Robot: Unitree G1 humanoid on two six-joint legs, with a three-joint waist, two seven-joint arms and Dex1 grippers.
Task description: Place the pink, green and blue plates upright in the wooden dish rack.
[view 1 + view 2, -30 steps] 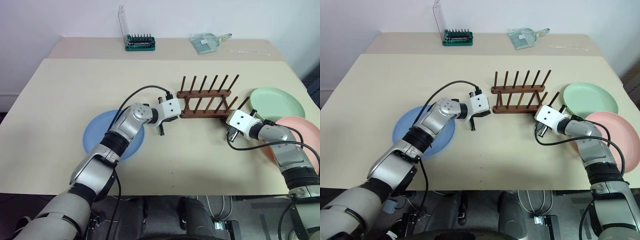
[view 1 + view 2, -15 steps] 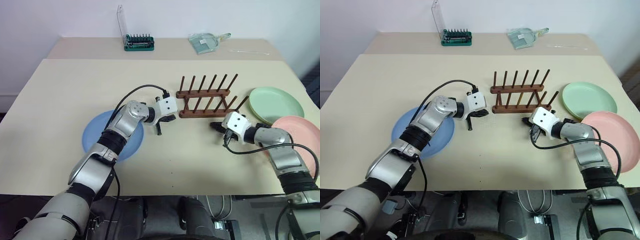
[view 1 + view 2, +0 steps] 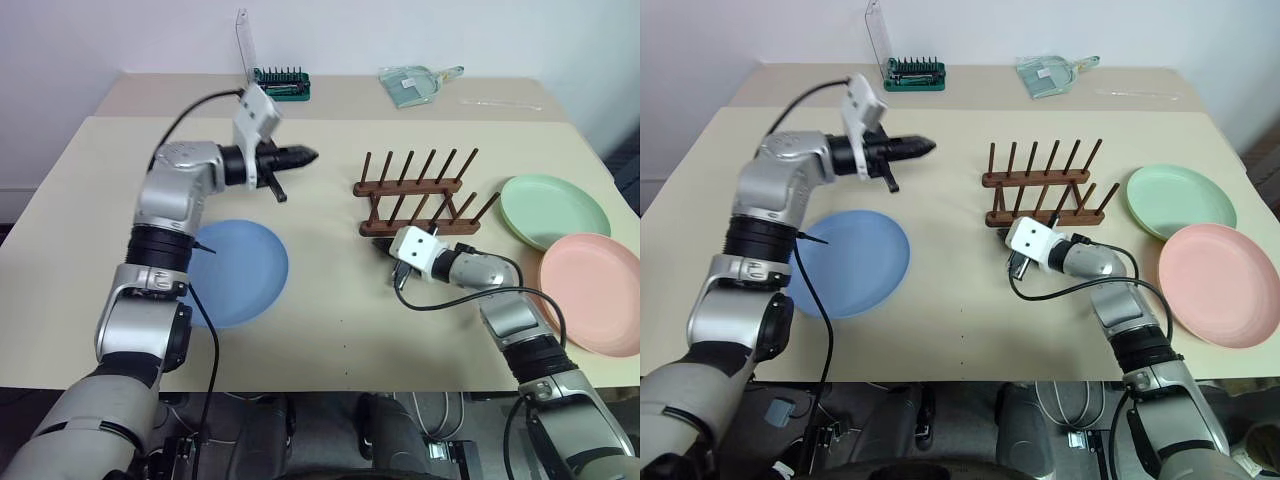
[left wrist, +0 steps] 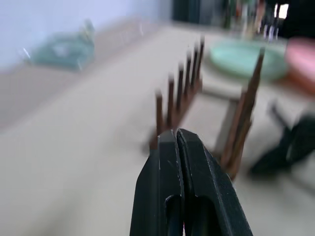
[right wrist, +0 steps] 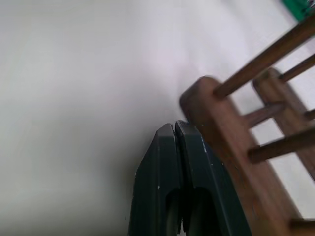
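The dark brown wooden dish rack [image 3: 415,194] stands empty at the table's middle right. Flat on the table lie the blue plate [image 3: 235,271] at front left, the green plate [image 3: 553,210] to the right of the rack, and the pink plate [image 3: 592,293] in front of the green one. My left gripper [image 3: 312,155] is shut and empty, raised above the table left of the rack and pointing toward it. My right gripper [image 3: 383,247] is shut and empty, low at the rack's near left corner [image 5: 206,101], fingertips right beside the rail.
A green screwdriver-bit case [image 3: 279,84] with a raised clear lid and a clear dustpan-like scoop [image 3: 412,82] sit on the far strip of the table. Bare tabletop [image 3: 330,330] lies between the blue plate and my right arm.
My left gripper rose from the table beside the rack and swung left, uncovering the blue plate. My right gripper slid left from the rack's right end to its near left corner.
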